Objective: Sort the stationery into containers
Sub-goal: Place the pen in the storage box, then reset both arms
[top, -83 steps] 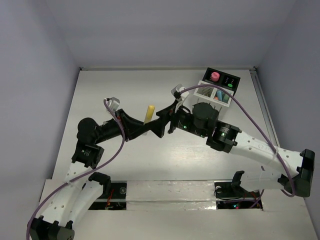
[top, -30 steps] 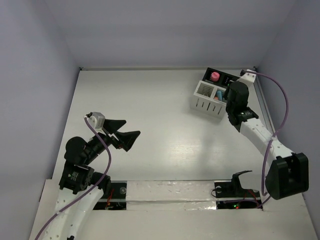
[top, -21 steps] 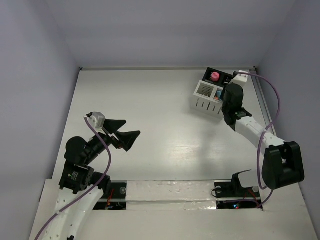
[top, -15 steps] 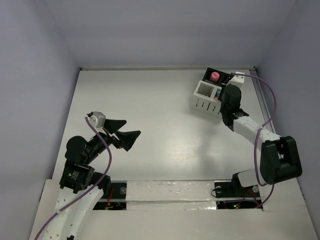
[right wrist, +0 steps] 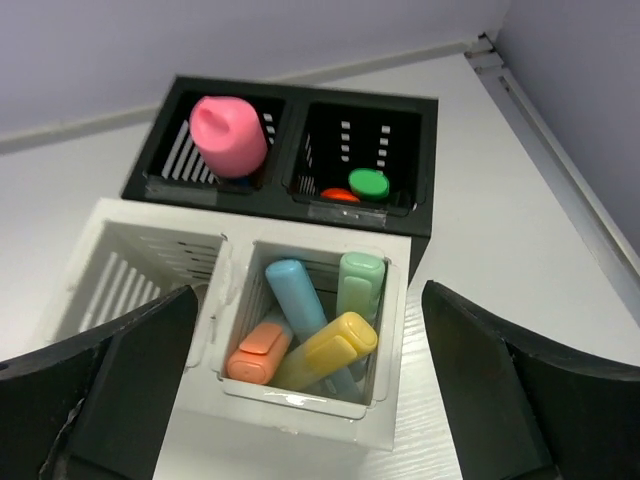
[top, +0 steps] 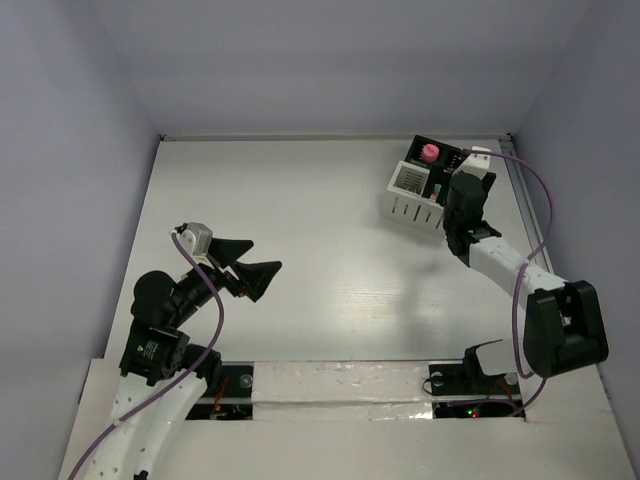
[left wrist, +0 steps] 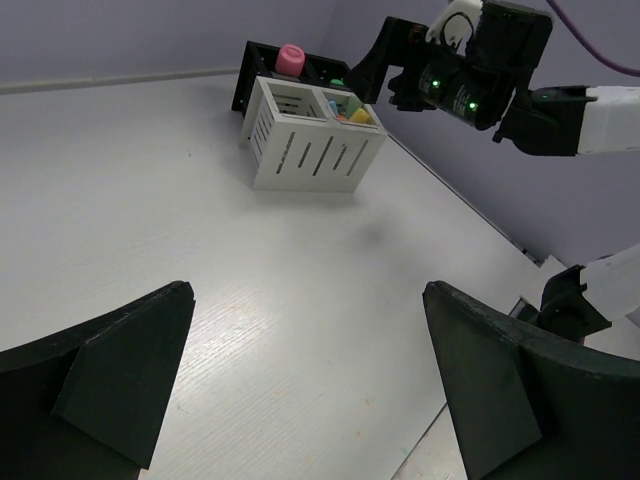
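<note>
The right gripper point(right wrist: 305, 385) hangs spread wide over the white box point(right wrist: 150, 262), where the yellow pen point(right wrist: 325, 350) sits with 3 other pens. The left gripper point(left wrist: 305, 390) is spread too, holding nothing. Sorting looks done; next, lift straight up.

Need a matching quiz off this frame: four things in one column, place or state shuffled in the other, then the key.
Column A
1. pink-capped bottle
2. green-capped highlighter
3. yellow pen
4. left gripper

Column B
a. white box, right compartment in the right wrist view
b. open, over bare table, away from both boxes
c. black box, right compartment in that view, beside an orange cap
d. black box, left compartment in that view

Pairs: 1-d, 2-c, 3-a, 4-b
</note>
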`<state>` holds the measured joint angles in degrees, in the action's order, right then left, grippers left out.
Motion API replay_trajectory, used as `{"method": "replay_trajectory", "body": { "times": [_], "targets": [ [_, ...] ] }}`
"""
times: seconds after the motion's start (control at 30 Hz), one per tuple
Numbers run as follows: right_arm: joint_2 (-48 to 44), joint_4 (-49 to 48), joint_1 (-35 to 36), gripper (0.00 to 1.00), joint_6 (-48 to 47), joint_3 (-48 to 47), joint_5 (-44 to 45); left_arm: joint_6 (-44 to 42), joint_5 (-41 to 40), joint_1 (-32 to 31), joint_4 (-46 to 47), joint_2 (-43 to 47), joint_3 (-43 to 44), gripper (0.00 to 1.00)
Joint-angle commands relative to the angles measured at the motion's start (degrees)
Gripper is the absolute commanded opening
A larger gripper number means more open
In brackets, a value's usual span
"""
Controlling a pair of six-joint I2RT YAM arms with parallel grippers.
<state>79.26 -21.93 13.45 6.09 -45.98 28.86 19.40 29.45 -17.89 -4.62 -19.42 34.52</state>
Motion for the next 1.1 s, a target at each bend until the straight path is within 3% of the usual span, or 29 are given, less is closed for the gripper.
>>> {"method": "replay_trajectory", "body": {
  "times": [0.0, 0.17, 0.2, 0.23, 0.37, 0.47, 0.57, 0.8, 1.07],
  "targets": [
    [-5.6, 3.6, -0.3, 1.00, 2.6, -4.7, -0.5, -0.3, -0.4, 0.0, 1.5, -0.6, 0.0, 0.99],
    [-11.8, 14.9, -0.3, 1.00, 6.6, -9.1, -4.9, -0.4, -1.9, 0.0, 0.9, -0.5, 0.5, 0.99],
    [-13.2, 17.2, -0.3, 0.96, 7.7, -9.9, -6.5, -0.4, -2.3, 0.0, 0.8, -0.4, 0.8, 0.99],
    [-16.0, 19.3, -0.3, 1.00, 9.8, -11.2, -8.4, -0.4, -2.8, 0.0, 0.6, -0.4, 1.0, 0.99],
    [-24.2, 30.1, -0.3, 1.00, 14.7, -13.3, -23.6, -0.8, -4.4, 0.0, 0.7, -0.4, 1.9, 0.99],
    [-32.8, 31.3, -0.3, 1.00, 18.1, -13.1, -36.9, 0.0, -5.9, 0.0, 0.4, -0.4, 3.8, 0.99],
    [-42.1, 32.0, -0.3, 1.00, 21.3, -13.4, -41.9, 1.2, -7.1, 0.0, 0.1, -0.5, 7.8, 0.99],
    [-57.4, 36.3, -0.3, 1.00, 22.9, -15.9, -38.2, 2.1, -15.3, 0.0, -1.2, 1.3, 20.2, 0.99],
    [-60.2, 41.0, -0.3, 1.00, 21.0, -14.4, -31.9, 0.5, -19.0, 0.0, -2.7, 3.4, 22.5, 0.99]
  ]
}}
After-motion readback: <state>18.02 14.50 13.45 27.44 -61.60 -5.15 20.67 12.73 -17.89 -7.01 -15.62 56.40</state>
